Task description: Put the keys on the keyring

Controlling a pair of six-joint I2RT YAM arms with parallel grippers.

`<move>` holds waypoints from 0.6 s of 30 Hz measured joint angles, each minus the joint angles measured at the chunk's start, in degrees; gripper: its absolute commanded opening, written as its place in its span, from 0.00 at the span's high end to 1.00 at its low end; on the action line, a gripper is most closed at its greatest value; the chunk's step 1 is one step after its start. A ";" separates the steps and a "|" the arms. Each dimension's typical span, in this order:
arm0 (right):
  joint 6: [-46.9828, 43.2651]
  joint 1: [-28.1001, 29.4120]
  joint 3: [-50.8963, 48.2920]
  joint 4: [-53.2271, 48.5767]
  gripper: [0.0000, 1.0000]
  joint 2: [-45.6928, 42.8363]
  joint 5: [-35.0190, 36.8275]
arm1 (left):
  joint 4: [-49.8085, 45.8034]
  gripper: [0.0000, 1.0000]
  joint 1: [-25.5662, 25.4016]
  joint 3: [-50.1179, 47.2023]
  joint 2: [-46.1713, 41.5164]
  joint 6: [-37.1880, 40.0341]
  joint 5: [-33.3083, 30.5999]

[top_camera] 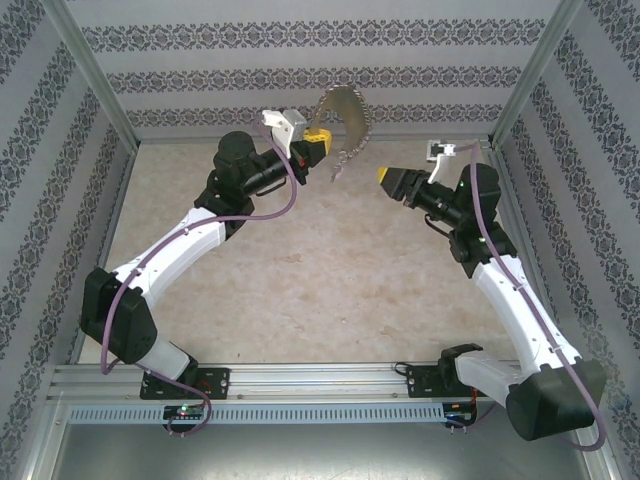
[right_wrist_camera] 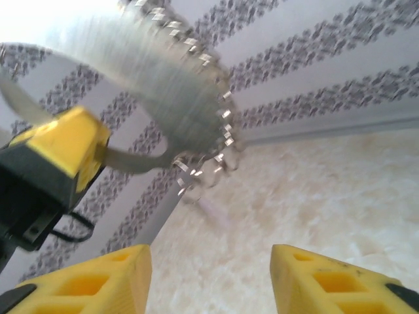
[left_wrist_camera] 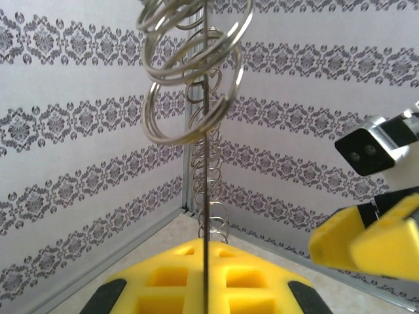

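Note:
My left gripper (top_camera: 322, 140) is shut on the rim of the keyring (top_camera: 346, 112), a thin silvery-grey hoop held up in the air near the back wall. In the left wrist view the hoop (left_wrist_camera: 207, 196) runs edge-on between the closed yellow fingers (left_wrist_camera: 170, 281), with silvery loops (left_wrist_camera: 190, 85) fringing its rim. A small silvery piece, apparently one of the keys (top_camera: 336, 171), dangles from the hoop's lower end; it is a pale blur (right_wrist_camera: 213, 208) in the right wrist view. My right gripper (top_camera: 384, 181) is open and empty, a short way right of and below the keyring (right_wrist_camera: 163, 85).
Patterned walls enclose the beige table (top_camera: 320, 280) on three sides, with metal corner posts (top_camera: 95, 70) at the back. Both arms reach toward the back centre, their tips close together.

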 measured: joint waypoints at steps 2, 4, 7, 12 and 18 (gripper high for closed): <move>1.55 0.04 0.00 0.90 0.64 0.15 1.27 | 1.79 1.00 0.00 -0.02 -0.04 -0.94 1.03; 3.28 0.04 0.00 2.29 0.74 0.87 1.81 | 3.58 1.00 0.00 -0.02 -0.07 -1.95 1.97; 6.03 0.26 0.09 5.53 0.80 3.08 2.23 | 5.40 1.00 0.00 -0.02 -0.17 -3.39 3.32; 8.44 3.23 1.73 8.15 0.81 6.86 3.74 | 7.76 1.00 0.00 -0.04 -0.17 -5.62 4.96; 9.14 9.11 6.86 10.45 0.81 11.13 4.13 | 9.57 1.00 -0.04 -0.04 -0.17 -7.19 5.44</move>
